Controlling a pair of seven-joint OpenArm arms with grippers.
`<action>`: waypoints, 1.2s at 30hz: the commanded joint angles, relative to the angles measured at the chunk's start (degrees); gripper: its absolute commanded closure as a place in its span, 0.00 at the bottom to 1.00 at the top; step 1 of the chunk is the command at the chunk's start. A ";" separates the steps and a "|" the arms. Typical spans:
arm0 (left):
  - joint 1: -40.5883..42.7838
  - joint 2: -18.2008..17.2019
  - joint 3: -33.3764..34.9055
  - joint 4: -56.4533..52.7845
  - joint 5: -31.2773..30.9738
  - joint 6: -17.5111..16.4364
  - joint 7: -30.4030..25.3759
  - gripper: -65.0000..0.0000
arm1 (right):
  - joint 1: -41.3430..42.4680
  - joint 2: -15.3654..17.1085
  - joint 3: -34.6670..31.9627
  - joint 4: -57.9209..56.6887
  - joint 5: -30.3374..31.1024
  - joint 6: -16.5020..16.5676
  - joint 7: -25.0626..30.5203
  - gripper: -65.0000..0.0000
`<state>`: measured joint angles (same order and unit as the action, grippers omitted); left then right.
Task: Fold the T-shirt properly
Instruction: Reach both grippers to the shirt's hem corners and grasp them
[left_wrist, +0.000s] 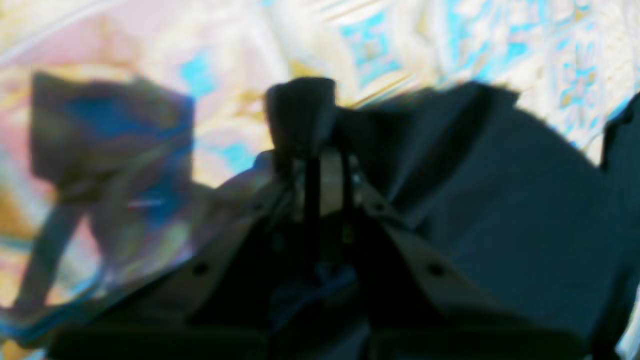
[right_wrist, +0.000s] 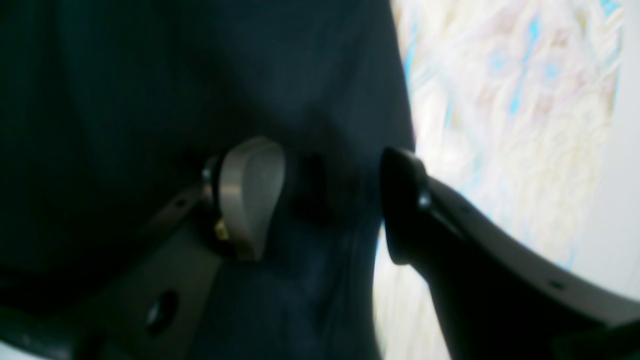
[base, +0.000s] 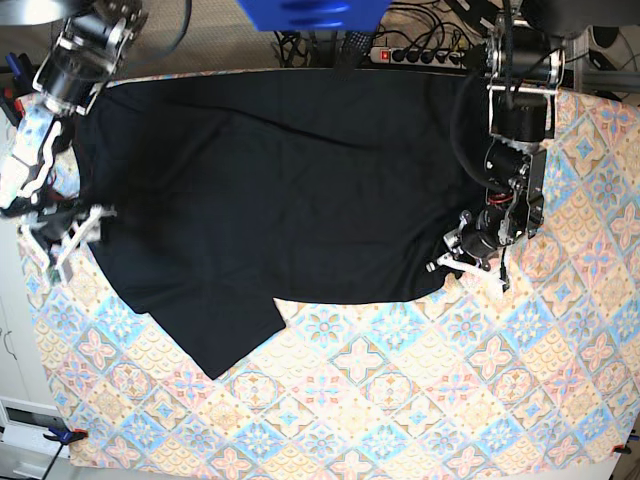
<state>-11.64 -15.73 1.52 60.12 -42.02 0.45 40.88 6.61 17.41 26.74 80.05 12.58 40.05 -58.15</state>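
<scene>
The black T-shirt (base: 280, 200) lies spread across the patterned tablecloth (base: 400, 400). The left fingers (base: 452, 256) pinch its hem; the right fingers (base: 75, 235), bent low, straddle the opposite edge, spread.

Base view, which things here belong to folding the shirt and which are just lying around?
Part of the job:
- black T-shirt, spread on the patterned tablecloth
- left gripper, shut on the shirt's edge
- right gripper, open at the other edge

Just lying about:
- power strip and cables beside the table
- blue object at the top

T-shirt (base: 290, 190) flat on tablecloth (base: 400, 400), grippers at opp. edges.
</scene>
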 joint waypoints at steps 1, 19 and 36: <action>-0.54 -0.76 -0.16 2.26 -0.31 -0.23 -0.66 0.98 | 0.99 2.59 0.03 -1.24 0.21 -0.05 0.70 0.47; 13.27 -1.99 -8.51 21.60 -0.40 -0.23 3.38 0.98 | 17.87 11.12 -30.65 -36.23 0.12 -0.05 28.30 0.35; 19.59 -1.90 -8.68 29.33 -0.40 -0.23 3.38 0.98 | 25.61 11.03 -35.84 -51.61 0.12 -0.05 43.25 0.35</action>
<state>8.56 -16.99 -6.85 88.36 -42.02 0.62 44.99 31.24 27.07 -9.37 28.08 12.47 39.86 -15.25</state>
